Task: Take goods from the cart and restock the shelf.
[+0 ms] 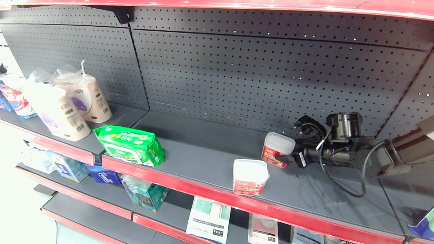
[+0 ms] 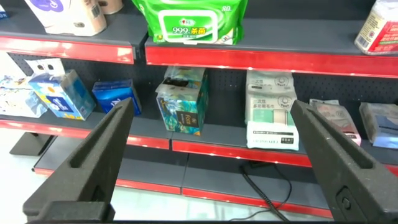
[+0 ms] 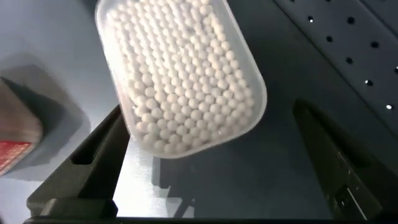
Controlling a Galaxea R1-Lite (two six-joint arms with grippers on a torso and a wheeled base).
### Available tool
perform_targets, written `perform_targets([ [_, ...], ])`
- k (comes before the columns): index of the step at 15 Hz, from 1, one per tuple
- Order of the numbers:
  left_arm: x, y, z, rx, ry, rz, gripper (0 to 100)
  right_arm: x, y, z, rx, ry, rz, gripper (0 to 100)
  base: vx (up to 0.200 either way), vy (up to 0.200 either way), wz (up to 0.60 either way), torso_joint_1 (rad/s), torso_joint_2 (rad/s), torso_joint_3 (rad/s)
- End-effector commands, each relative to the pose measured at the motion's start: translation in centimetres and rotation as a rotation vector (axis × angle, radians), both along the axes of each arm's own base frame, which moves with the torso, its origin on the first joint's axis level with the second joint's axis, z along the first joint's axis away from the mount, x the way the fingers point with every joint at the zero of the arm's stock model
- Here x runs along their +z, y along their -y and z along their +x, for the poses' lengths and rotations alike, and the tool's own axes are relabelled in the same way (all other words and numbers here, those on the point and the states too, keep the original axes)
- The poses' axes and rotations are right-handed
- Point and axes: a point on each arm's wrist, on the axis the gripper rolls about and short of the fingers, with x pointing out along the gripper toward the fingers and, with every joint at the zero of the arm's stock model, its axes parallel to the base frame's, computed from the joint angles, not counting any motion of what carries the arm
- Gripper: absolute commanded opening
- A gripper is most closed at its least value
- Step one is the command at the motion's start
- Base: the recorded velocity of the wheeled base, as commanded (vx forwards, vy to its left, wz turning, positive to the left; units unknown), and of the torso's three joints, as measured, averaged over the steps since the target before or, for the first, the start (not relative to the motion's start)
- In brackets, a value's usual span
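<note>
SHELF RESTOCK: The right gripper [image 1: 286, 159] hangs over the right half of the grey shelf [image 1: 208, 150], its fingers [image 3: 93, 168] spread wide and gripping nothing. A clear swab box [image 1: 277, 149] leans partly between their tips, far back near the pegboard [image 1: 262, 73]. Whether a finger touches the box cannot be told. A second box [image 1: 250, 176] of the same kind stands nearer, by the shelf's red front edge and a little left of the first. Farther left, a green wipes pack [image 1: 130, 145] lies at the front edge. Beyond it, two wrapped tissue rolls [image 1: 60, 111] stand side by side. The left gripper [image 2: 211, 109], its fingers also spread and holding nothing, sits low in front of the rack. It faces a lower shelf [image 2: 205, 144], where a teal carton [image 2: 182, 99] and a white packet [image 2: 268, 118] stand below the wipes pack.
</note>
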Motion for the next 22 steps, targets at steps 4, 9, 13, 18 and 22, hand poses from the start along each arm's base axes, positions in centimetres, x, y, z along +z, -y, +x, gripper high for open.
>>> perform_targets([
  [4, 0.0, 0.0, 0.0, 0.0, -0.001, 0.0, 100, -0.1, 0.6, 0.0, -0.029, -0.003, -0.009, 100, 0.0, 0.0, 0.0, 0.0, 0.0, 0.0],
  [9, 0.0, 0.0, 0.0, 0.0, -0.001, 0.0, 100, -0.1, 1.7, -1.3, -0.056, -0.029, -0.013, 100, 0.0, 0.0, 0.0, 0.0, 0.0, 0.0],
  [13, 0.0, 0.0, 0.0, 0.0, -0.001, -0.001, 100, -0.2, 4.4, -1.2, -0.186, -0.038, -0.027, 100, 0.0, 0.0, 0.0, 0.0, 0.0, 0.0],
  [18, 0.0, 0.0, 0.0, 0.0, -0.001, -0.003, 100, -0.1, 4.7, 0.3, -0.241, -0.014, -0.034, 100, 0.0, 0.0, 0.0, 0.0, 0.0, 0.0],
  [22, 0.0, 0.0, 0.0, 0.0, -0.001, -0.003, 100, 0.3, 4.0, 1.1, -0.229, 0.008, -0.026, 100, 0.0, 0.0, 0.0, 0.0, 0.0, 0.0],
])
